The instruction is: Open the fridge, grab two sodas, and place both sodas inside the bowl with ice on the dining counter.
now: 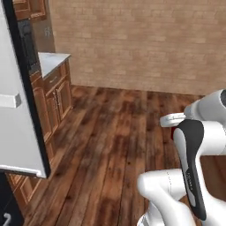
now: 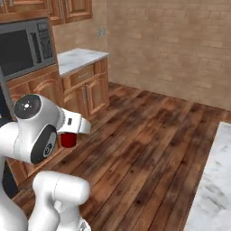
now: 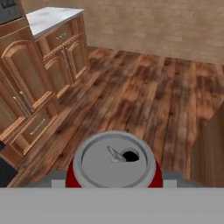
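Note:
A red soda can (image 3: 114, 162) with a silver top and pull tab sits close under the hand camera, held in my gripper (image 3: 113, 180). From the right base camera the red can (image 2: 67, 140) hangs below the white hand, above the wood floor, with my gripper (image 2: 68, 134) shut on it. A sliver of the red can (image 1: 173, 133) peeks out beside the arm. The fridge door (image 1: 17, 110) stands open at the left, its pale grey inner side and dark edge facing me. A strip of the marble dining counter (image 2: 215, 180) lies at the lower right. Bowl, ice and bottle are out of view.
Wooden cabinets (image 2: 85, 92) with a marble wall counter (image 2: 76, 57) line the left side, with a microwave (image 2: 25, 47) above. A brick wall (image 1: 141, 39) closes the back. Open wood floor (image 1: 114, 132) lies ahead. The island's wooden base (image 3: 211, 153) is at the right.

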Robot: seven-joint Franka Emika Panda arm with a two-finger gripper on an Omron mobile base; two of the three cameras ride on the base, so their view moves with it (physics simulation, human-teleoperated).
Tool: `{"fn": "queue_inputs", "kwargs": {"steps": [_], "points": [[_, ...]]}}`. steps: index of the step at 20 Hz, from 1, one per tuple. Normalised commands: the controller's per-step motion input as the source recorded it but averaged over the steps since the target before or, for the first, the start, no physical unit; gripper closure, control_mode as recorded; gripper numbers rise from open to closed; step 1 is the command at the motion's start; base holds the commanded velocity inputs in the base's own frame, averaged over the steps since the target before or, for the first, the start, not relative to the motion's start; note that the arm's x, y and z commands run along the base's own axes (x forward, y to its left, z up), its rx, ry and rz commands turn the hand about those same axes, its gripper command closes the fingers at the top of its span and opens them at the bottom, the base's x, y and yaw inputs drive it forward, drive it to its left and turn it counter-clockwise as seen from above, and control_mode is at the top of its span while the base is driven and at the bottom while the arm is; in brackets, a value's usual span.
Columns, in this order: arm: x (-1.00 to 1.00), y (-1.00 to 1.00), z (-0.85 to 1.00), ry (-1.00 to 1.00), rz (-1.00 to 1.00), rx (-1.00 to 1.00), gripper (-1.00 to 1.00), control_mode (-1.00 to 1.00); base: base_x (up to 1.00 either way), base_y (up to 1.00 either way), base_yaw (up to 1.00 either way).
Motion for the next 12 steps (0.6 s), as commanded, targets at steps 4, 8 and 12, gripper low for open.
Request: {"fn": "queue_inputs", "kwargs": {"steps": [4, 8, 12], "points": [[0.0, 0.0, 0.0, 0.0, 0.0, 0.0, 1.0, 1.0, -0.04, 0.0, -0.71], [0.0, 0.0, 0.0, 0.0, 0.0, 0.0, 1.0, 1.0, 0.01, 0.01, -0.63], [0.0, 0.0, 0.0, 0.0, 0.0, 0.0, 1.0, 1.0, 0.17, 0.13, -0.57]]}}
